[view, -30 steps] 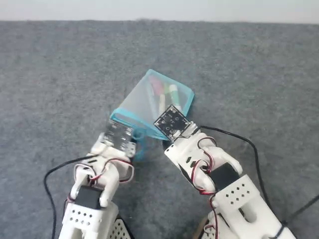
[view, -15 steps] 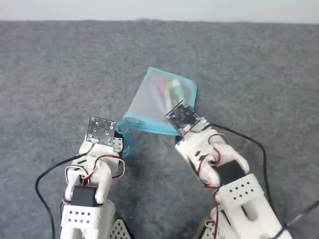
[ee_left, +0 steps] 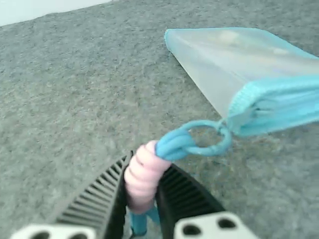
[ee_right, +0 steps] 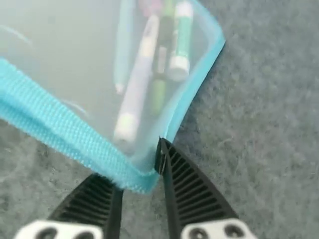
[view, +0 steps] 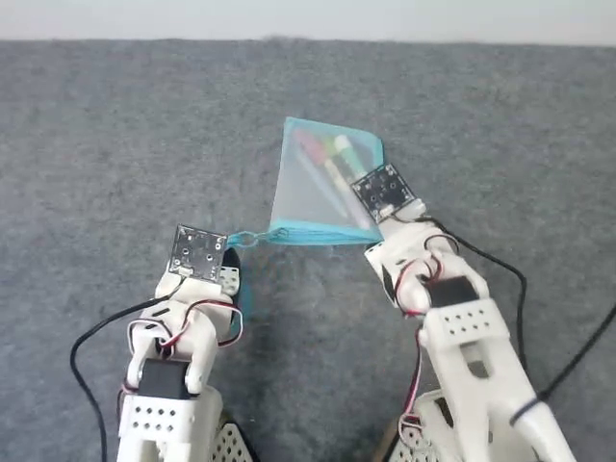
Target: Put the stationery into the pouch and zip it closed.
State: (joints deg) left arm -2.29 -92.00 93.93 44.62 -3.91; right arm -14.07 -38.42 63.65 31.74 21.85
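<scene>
Resting with only its far end on the grey carpet-like bench (view: 115, 144) is the pouch (view: 318, 188): translucent, teal-trimmed, roughly wedge-shaped in the high view. Its zip edge (view: 318, 234) is the side nearest both arms and is stretched straight between them.

Stationery (ee_right: 149, 74) is inside the pouch, seen through the clear wall:
- a white pen (ee_right: 137, 84)
- a green marker with a white cap (ee_right: 180, 45)
- a pink-topped item beside them, too blurred to name

All of it lies lengthwise, bunched toward the pouch side the right arm holds.

Left gripper (ee_left: 144, 167): just off the pouch's near corner, pressed together on a pink ribbed pull tab (ee_left: 142, 179). A blue cord (ee_left: 172, 144) runs from the tab through a ring (ee_left: 209, 139) at that end of the zip edge. The cord looks taut. The tab is clear of the pouch body.

Right gripper (ee_right: 138, 167): at the opposite end of the zip edge, pinching the pouch's corner where the teal tape meets the side seam. One finger sits on each face of the fabric.

Whether the zip is shut along its whole length cannot be told from these views.
</scene>
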